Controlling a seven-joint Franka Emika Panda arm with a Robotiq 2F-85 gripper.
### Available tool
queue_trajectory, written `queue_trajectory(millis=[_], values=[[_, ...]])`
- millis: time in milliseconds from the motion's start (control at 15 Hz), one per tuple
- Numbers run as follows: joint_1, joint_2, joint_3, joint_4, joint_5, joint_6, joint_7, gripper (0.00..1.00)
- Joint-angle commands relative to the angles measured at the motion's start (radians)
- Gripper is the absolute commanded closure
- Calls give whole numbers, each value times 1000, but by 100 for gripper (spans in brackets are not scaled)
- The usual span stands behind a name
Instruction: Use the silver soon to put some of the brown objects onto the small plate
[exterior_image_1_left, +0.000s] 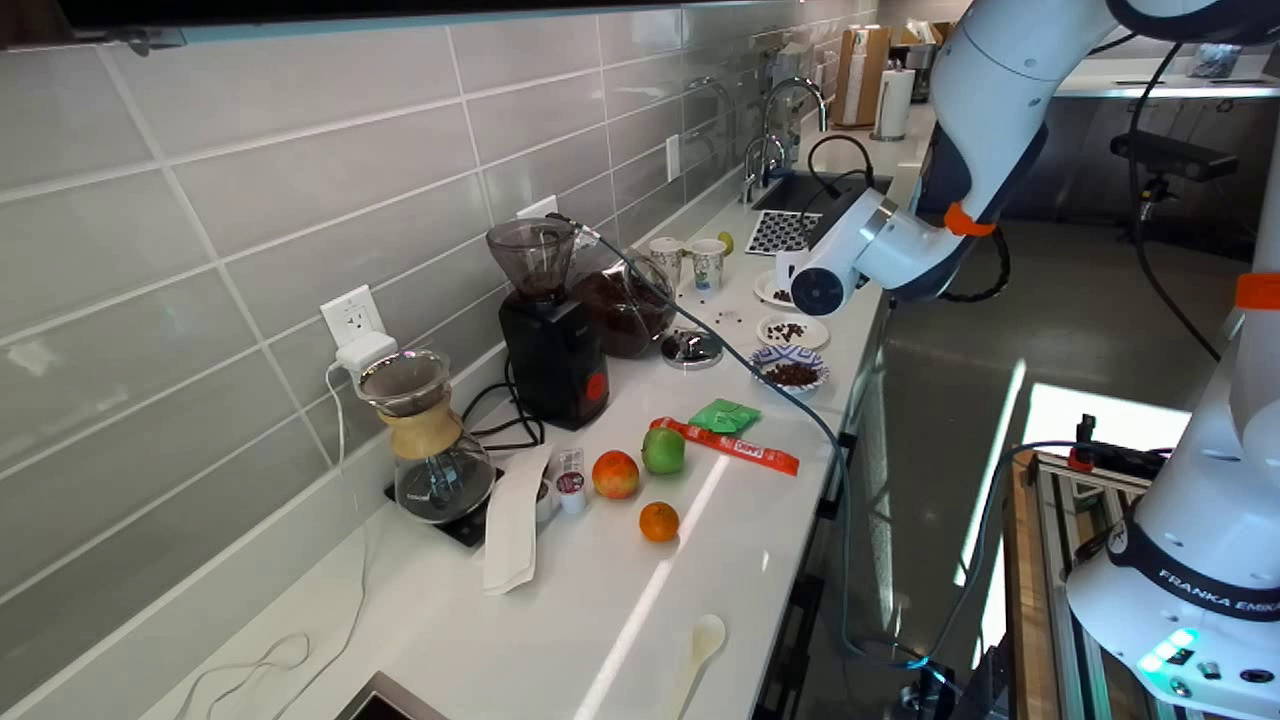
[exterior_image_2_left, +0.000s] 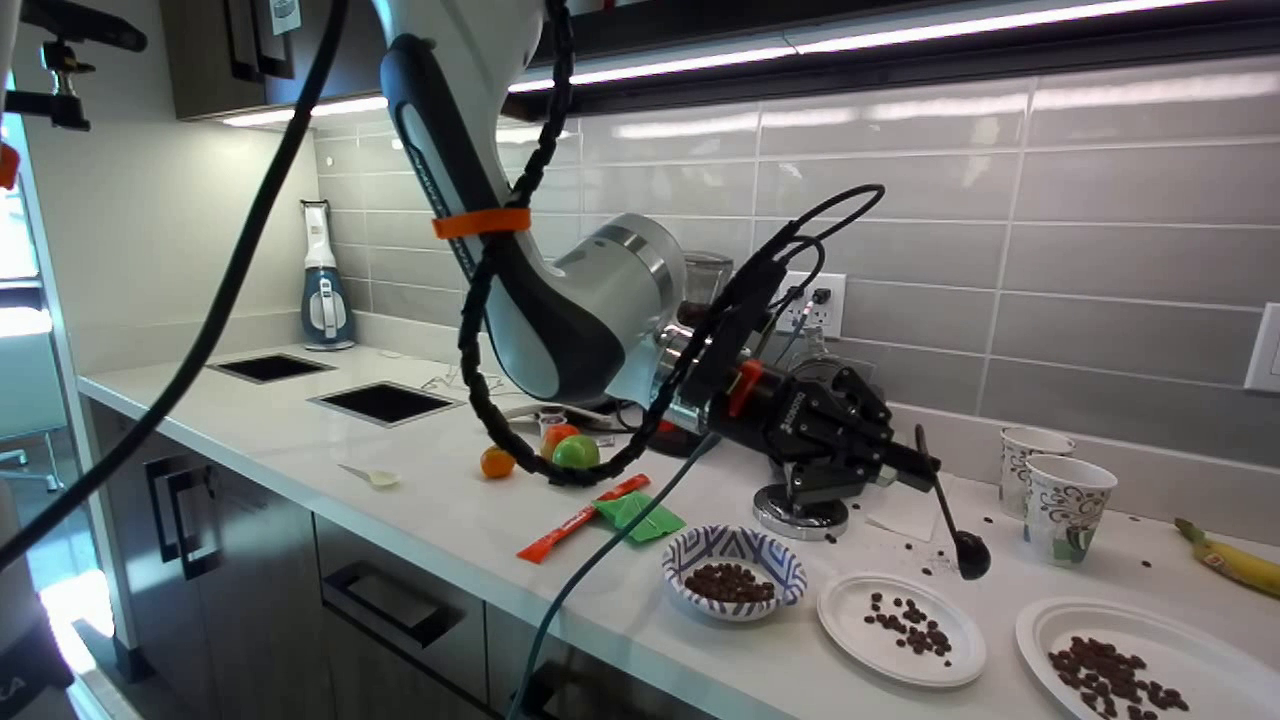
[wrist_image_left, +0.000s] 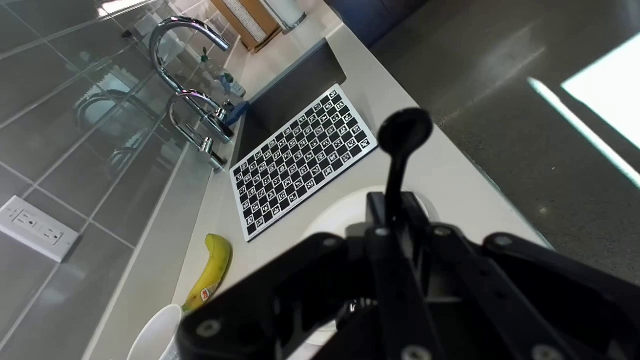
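My gripper (exterior_image_2_left: 925, 468) is shut on the handle of a dark-looking spoon (exterior_image_2_left: 971, 556). The spoon hangs steeply with its bowl end low, above the counter. The grip also shows in the wrist view (wrist_image_left: 395, 205), with the spoon's bowl end (wrist_image_left: 405, 131) ahead of the fingertips. I see no brown objects in the spoon. The small plate (exterior_image_2_left: 848, 622) holds several brown objects (exterior_image_2_left: 910, 628) and also shows in an exterior view (exterior_image_1_left: 817, 338). A blue-and-white bowl (exterior_image_2_left: 712, 607) beside it is partly filled with brown objects. In an exterior view (exterior_image_1_left: 820, 290) the arm's wrist hides the gripper.
A larger white plate (exterior_image_2_left: 1225, 655) with brown objects stands beside the small plate. Two paper cups (exterior_image_2_left: 1066, 505), a banana (exterior_image_2_left: 1240, 563) and scattered brown bits lie near the wall. A green packet (exterior_image_2_left: 640, 515), red stick (exterior_image_2_left: 583, 520), fruit and grinder (exterior_image_1_left: 552, 350) stand farther along.
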Motion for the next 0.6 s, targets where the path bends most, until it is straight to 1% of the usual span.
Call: queue_trajectory(millis=[0, 267, 533], values=[[3, -15, 9, -30, -39, -35, 21, 98], [0, -17, 12, -29, -28, -30, 17, 98], [-22, -36, 6, -15, 32, 20, 1, 98]])
